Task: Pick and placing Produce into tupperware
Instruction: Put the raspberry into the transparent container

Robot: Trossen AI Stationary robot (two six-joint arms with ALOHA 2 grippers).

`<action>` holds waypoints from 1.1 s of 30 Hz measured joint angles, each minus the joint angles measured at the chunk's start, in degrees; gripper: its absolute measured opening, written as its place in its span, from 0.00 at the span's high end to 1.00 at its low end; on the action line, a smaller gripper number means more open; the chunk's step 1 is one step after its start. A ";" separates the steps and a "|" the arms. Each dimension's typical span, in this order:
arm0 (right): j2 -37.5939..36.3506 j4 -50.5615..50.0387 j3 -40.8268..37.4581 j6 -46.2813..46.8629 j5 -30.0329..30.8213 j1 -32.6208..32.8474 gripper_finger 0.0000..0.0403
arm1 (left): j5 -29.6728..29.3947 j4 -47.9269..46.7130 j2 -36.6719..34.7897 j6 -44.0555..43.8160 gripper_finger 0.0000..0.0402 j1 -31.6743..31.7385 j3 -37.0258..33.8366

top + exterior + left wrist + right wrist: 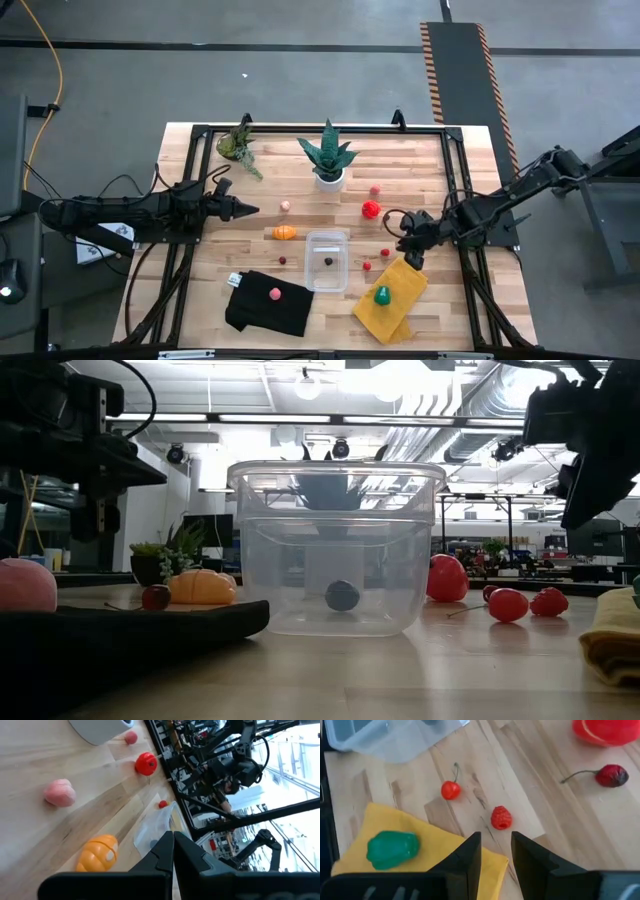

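The clear tupperware [327,258] stands mid-table with one dark round piece [342,595] on its floor. Produce lies scattered on the wood: an orange piece [285,233], a pink one [286,206], a red one [372,209] and small red berries [501,817] [450,790]. A green piece [392,849] rests on the yellow cloth [390,300], and a pink piece [275,293] on the black cloth. My right gripper [495,847] hovers nearly shut above the cloth's far edge, the red berry just ahead of its fingertips. My left gripper [250,210] waits shut at the table's left, off the wood.
Two potted green plants [328,160] [238,143] stand at the far side. A black cloth [268,303] lies near the front edge, left of the yellow cloth. A black frame [455,190] borders the tabletop. Bare wood shows between the tupperware and the yellow cloth.
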 joint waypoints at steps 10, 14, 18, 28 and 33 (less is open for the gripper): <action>1.58 -0.88 0.16 -8.19 -3.04 -0.61 0.67 | -0.24 -0.07 0.02 0.21 1.00 -0.01 -0.01; 4.43 -1.05 2.10 -14.09 -2.96 -0.61 0.64 | -1.42 -0.31 0.02 0.95 1.00 0.00 0.00; 7.33 -1.84 2.79 -18.52 -1.22 -0.61 0.61 | -2.25 -0.48 0.04 1.50 1.00 -0.02 0.00; 11.78 1.05 2.95 -23.29 0.19 -0.61 0.59 | -2.30 -0.48 0.04 1.56 1.00 -0.02 0.00; 14.01 4.08 2.96 -24.48 0.16 -0.61 0.59 | -2.30 -0.48 0.04 1.56 1.00 -0.02 0.00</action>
